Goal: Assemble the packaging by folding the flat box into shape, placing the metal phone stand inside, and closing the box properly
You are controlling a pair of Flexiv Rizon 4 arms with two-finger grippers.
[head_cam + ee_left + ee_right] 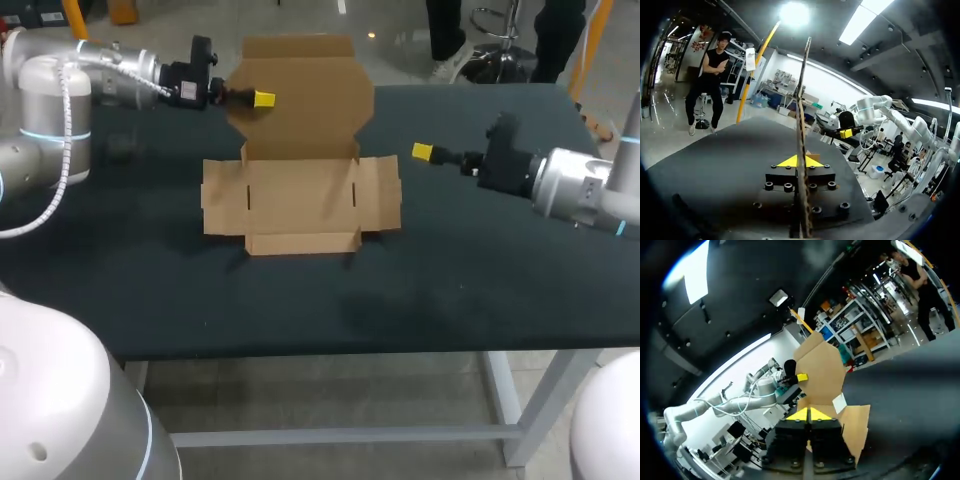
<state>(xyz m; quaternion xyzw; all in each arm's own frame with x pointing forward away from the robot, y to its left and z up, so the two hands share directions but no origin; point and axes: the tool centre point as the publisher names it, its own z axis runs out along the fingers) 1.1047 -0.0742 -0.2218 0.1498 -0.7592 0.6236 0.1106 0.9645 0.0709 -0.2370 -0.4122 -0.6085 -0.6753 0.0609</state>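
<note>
A brown cardboard box (300, 195) lies unfolded on the table, its side flaps spread flat and its large lid flap (300, 95) standing upright at the back. My left gripper (262, 99) is shut on the lid's left edge. In the left wrist view the cardboard (801, 120) runs edge-on between the yellow tips of that gripper (800, 161). My right gripper (422, 152) hovers to the right of the box, shut on nothing and apart from it. In the right wrist view the box (822, 367) is ahead of the right gripper (808, 414). No phone stand is in view.
The box rests on a dark table (450, 290), whose far edge runs just behind the raised lid. My left arm comes in along the back left, my right arm over the right side.
</note>
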